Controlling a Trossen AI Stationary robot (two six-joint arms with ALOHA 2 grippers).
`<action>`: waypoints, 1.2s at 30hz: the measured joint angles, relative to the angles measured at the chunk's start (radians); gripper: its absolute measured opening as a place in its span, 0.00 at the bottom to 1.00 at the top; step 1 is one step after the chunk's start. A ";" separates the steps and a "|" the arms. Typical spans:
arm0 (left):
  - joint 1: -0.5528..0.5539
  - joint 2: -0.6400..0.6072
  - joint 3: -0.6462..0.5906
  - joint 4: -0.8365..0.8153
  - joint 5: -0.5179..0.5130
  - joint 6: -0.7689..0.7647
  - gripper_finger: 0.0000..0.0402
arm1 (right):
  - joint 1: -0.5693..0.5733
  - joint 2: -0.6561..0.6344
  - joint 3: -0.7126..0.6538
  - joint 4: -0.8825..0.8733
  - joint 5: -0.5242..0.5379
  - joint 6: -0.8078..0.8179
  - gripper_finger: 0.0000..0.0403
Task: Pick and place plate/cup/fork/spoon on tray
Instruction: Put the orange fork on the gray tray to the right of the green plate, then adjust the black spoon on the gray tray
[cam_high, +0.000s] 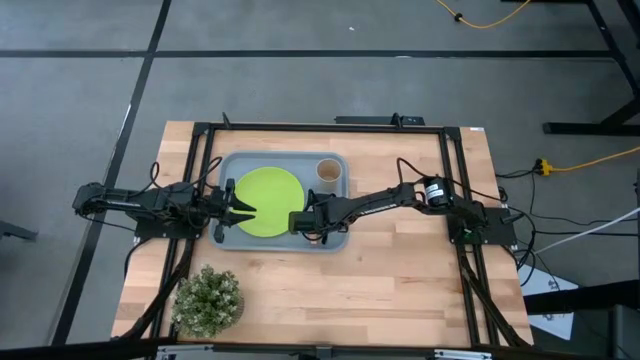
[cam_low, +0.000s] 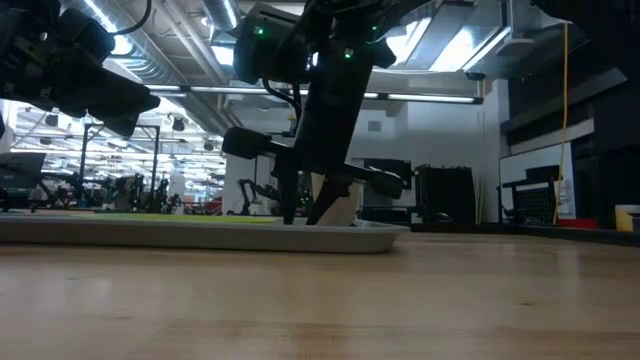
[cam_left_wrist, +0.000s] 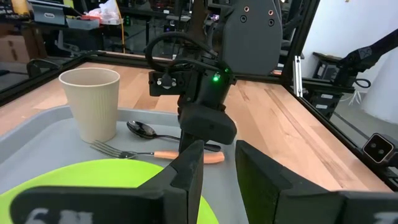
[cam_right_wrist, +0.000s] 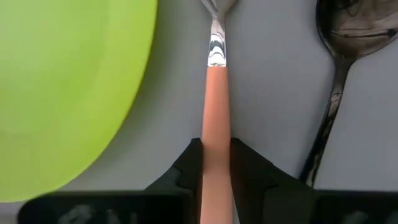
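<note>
The grey-blue tray (cam_high: 230, 160) holds the lime-green plate (cam_high: 268, 202), the beige cup (cam_high: 328, 172), the dark spoon (cam_left_wrist: 142, 129) and the orange-handled fork (cam_left_wrist: 124, 151). The cup stands upright on its base. The spoon and the fork lie flat on the tray floor to the right of the plate, in front of the cup. My right gripper (cam_right_wrist: 216, 149) is low over the tray beside the plate, shut on the fork. My left gripper (cam_left_wrist: 217, 174) is open and empty over the plate's left part (cam_high: 232, 205). My right gripper pinches the fork's orange handle (cam_right_wrist: 216, 134) between its two fingers, toward the handle's free end. The fingers come from above and lie one on each long side of the handle. The fork lies flat on the tray (cam_right_wrist: 273, 93), tines pointing away from the gripper.
A small potted plant (cam_high: 208, 298) stands near the table's near left corner. Bare wooden tabletop (cam_high: 400, 280) lies to the right of and in front of the tray. A black frame runs along the table's edges.
</note>
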 joint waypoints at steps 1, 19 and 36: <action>0.000 0.000 0.000 0.000 0.000 0.000 0.21 | 0.000 0.000 0.000 -0.001 0.000 0.000 0.14; 0.000 0.000 0.000 0.000 0.000 0.000 0.22 | 0.000 -0.005 -0.002 -0.003 0.003 -0.002 0.24; 0.000 0.000 0.000 0.000 0.000 0.000 0.21 | 0.003 -0.017 0.075 -0.091 0.005 -0.039 0.25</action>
